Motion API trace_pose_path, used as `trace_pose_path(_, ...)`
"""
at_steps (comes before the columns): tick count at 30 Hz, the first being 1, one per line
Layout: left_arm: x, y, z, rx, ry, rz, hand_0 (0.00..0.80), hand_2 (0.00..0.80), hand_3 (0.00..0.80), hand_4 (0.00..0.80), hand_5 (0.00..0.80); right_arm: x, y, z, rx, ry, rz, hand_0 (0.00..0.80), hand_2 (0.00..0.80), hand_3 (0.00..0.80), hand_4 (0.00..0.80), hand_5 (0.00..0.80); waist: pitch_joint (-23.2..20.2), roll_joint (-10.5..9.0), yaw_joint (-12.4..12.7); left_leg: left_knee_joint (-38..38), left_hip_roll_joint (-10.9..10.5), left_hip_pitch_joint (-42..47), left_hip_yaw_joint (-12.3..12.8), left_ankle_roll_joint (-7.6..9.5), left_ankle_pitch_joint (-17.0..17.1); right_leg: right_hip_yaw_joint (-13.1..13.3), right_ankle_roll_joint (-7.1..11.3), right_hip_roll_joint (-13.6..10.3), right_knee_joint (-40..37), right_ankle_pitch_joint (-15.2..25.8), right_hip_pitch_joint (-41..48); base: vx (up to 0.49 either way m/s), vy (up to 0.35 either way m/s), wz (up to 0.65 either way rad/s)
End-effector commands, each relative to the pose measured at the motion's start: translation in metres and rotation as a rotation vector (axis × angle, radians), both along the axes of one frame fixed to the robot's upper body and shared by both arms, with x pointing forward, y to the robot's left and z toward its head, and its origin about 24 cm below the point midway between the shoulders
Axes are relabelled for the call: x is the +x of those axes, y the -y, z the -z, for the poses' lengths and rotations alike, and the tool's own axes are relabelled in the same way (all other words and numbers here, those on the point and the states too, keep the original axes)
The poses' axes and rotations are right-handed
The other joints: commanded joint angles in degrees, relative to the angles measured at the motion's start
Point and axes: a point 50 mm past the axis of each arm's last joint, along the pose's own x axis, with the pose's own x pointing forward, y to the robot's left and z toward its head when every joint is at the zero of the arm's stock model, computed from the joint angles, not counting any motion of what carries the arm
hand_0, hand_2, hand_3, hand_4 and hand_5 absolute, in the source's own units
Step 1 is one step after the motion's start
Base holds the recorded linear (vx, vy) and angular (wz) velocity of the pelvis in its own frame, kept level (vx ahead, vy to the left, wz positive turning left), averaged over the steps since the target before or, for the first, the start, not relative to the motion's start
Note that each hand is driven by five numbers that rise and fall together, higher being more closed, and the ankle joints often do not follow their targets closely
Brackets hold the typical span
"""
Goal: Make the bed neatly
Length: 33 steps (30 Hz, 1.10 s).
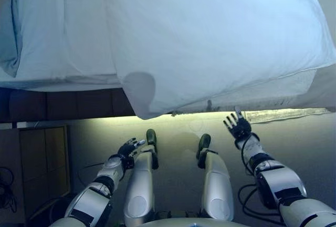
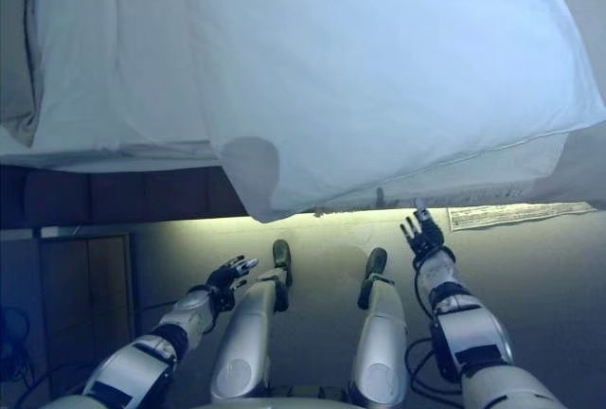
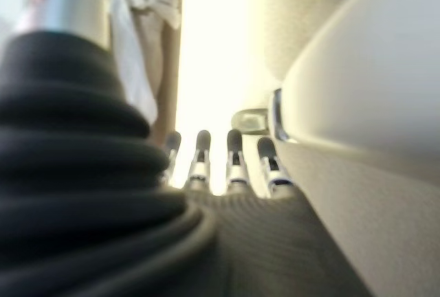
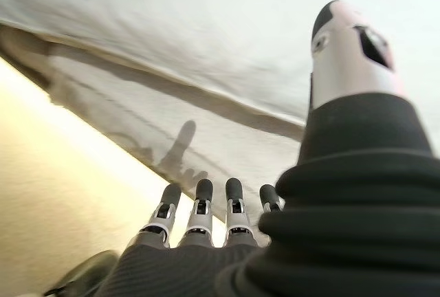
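A white duvet (image 1: 210,38) lies across the bed, and its front corner (image 1: 144,109) hangs over the bed's near edge. A white sheet (image 1: 52,32) covers the mattress to the left of it. My right hand (image 1: 239,127) is open with its fingers spread, raised just below the bed's edge and not touching the cloth; its wrist view shows straight fingers (image 4: 201,214) pointing at the duvet's hem (image 4: 172,104). My left hand (image 1: 128,147) hangs low by my side, fingers relaxed and empty, as its fingers (image 3: 234,156) show in the left wrist view.
The dark bed base (image 1: 68,104) shows under the sheet at the left. A strip of light glows under the bed's edge (image 1: 210,112). A wooden cabinet (image 1: 42,164) stands at the lower left. Pale floor (image 1: 178,185) lies before the bed.
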Motion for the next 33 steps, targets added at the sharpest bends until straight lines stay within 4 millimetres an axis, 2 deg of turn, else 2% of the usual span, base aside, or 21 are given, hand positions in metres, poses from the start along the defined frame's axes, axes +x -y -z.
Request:
trace_pose_path(1,0.002,-0.001,-0.003,-0.011,0.027,-0.039,0.000,0.000,0.000,0.000,0.000,0.002,0.016,-0.010,0.024,-0.003,0.036,0.000,0.000,0.000,0.000,0.000,-1.37,-0.05,1.58,10.57,0.66,-6.38,-2.17,-0.53,-6.68,3.46,2.66,-1.15,-4.74,5.94,-3.29,-0.033,0.007,0.06)
trace_pose_path(2,0.004,-0.001,-0.005,-0.015,0.035,-0.042,0.000,0.000,0.000,0.000,0.000,0.004,0.018,-0.014,0.023,0.000,0.034,0.000,0.000,0.000,0.000,0.000,-1.35,0.18,1.61,11.20,0.65,-7.21,-2.31,-0.39,-6.91,3.70,2.55,-1.21,-3.80,5.73,-4.41,0.042,0.012,0.01)
trace_pose_path(3,0.008,0.000,-0.008,-0.022,0.047,-0.049,0.000,0.000,0.000,0.000,0.000,0.007,0.020,-0.019,0.015,-0.002,0.032,0.000,0.000,0.000,0.000,0.000,-1.41,0.72,1.75,12.58,0.64,-7.83,-2.86,-0.43,-8.90,4.37,2.91,-0.98,-1.63,3.89,-5.70,0.048,0.019,-0.04)
trace_pose_path(8,0.019,0.006,-0.019,-0.070,0.110,-0.087,0.000,0.000,0.000,0.000,0.000,0.019,0.032,-0.045,-0.033,0.049,0.022,0.000,0.000,0.000,0.000,0.000,-0.88,2.31,1.92,16.04,-0.23,-13.01,-3.75,0.81,-10.07,5.67,2.20,-1.14,4.15,2.40,-12.02,-0.013,0.029,0.00)
trace_pose_path(15,0.027,0.008,-0.034,-0.377,0.259,-0.262,0.000,0.000,0.000,0.000,0.000,0.038,0.048,-0.096,-0.090,0.186,0.057,0.000,0.000,0.000,0.000,0.000,-0.08,3.58,2.90,18.41,-1.77,-18.74,-4.86,1.47,-10.32,6.33,1.63,-1.29,8.52,1.77,-18.17,-0.009,-0.011,0.07)
trace_pose_path(21,0.015,-0.008,-0.027,-0.507,0.264,-0.479,0.000,0.000,0.000,0.000,0.000,0.049,0.060,-0.140,-0.156,0.293,0.081,0.000,0.000,0.000,0.000,0.000,0.75,4.43,4.32,19.76,-3.19,-22.45,-5.26,1.77,-10.27,6.47,1.21,-1.51,11.43,1.20,-21.88,-0.002,-0.042,0.13)
trace_pose_path(25,0.003,-0.019,-0.021,-0.524,0.272,-0.528,0.000,0.000,0.000,0.000,0.000,0.050,0.070,-0.165,-0.251,0.325,0.071,0.000,0.000,0.000,0.000,0.000,1.05,4.91,5.00,21.03,-3.54,-24.60,-5.55,1.87,-9.93,6.72,0.62,-1.49,13.91,0.60,-23.99,0.005,-0.005,0.18)
trace_pose_path(33,-0.023,-0.036,-0.008,-0.526,0.246,-0.583,0.000,0.000,0.000,0.000,0.000,0.053,0.078,-0.209,-0.358,0.407,0.046,0.000,0.000,0.000,0.000,0.000,1.28,4.81,6.14,21.59,-2.60,-25.06,-6.01,1.67,-8.95,5.99,-0.03,-2.02,15.66,-0.03,-23.92,0.027,-0.005,0.10)
